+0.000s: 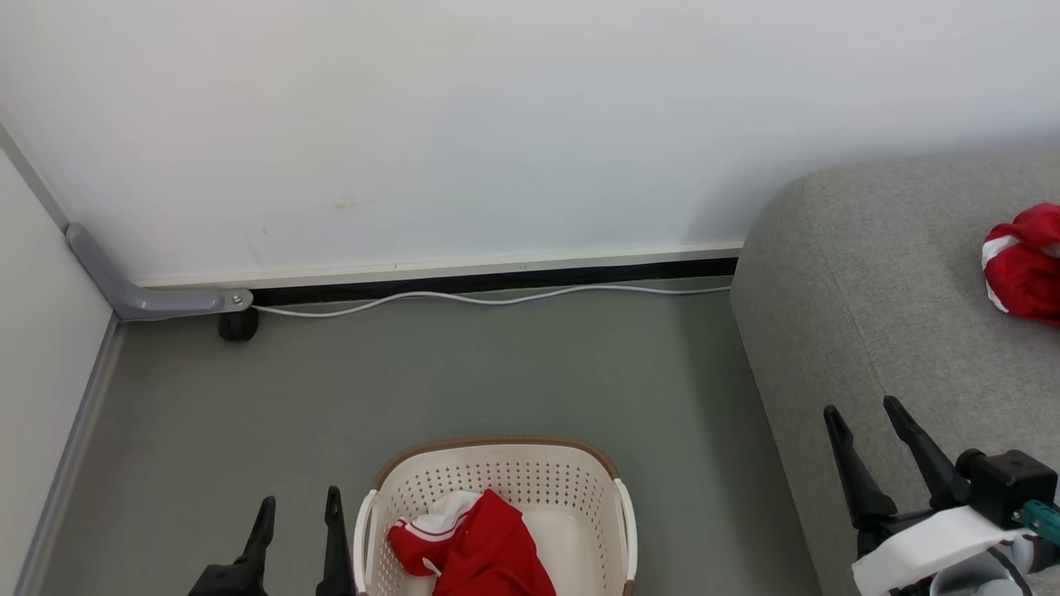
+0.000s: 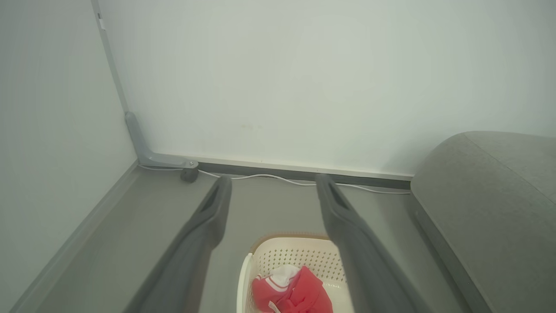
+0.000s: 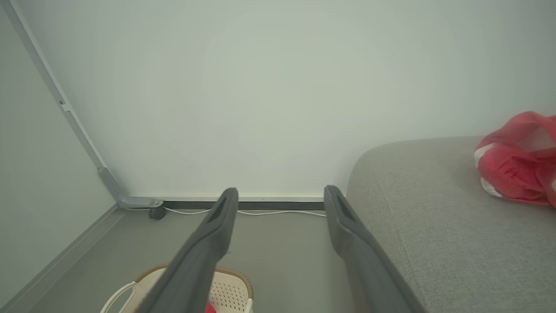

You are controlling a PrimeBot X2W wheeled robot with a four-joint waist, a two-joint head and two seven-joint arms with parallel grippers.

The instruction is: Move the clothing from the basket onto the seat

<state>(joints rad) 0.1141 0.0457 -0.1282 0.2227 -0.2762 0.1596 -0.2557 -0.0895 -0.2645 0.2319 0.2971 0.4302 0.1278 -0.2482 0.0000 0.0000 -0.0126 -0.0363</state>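
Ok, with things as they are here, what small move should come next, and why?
Probably shift the left gripper rightward over the basket and lower it toward the red garment inside. Its jaws are open and empty, it sits right beside the basket, and the right gripper hangs farther off by the sofa, where another garment already lies.

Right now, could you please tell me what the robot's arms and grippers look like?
Each gripper has two long, tapered black fingers: the left gripper and the right gripper. Behind the right one sit a black boxy block, a white wrist shell and a small teal part.
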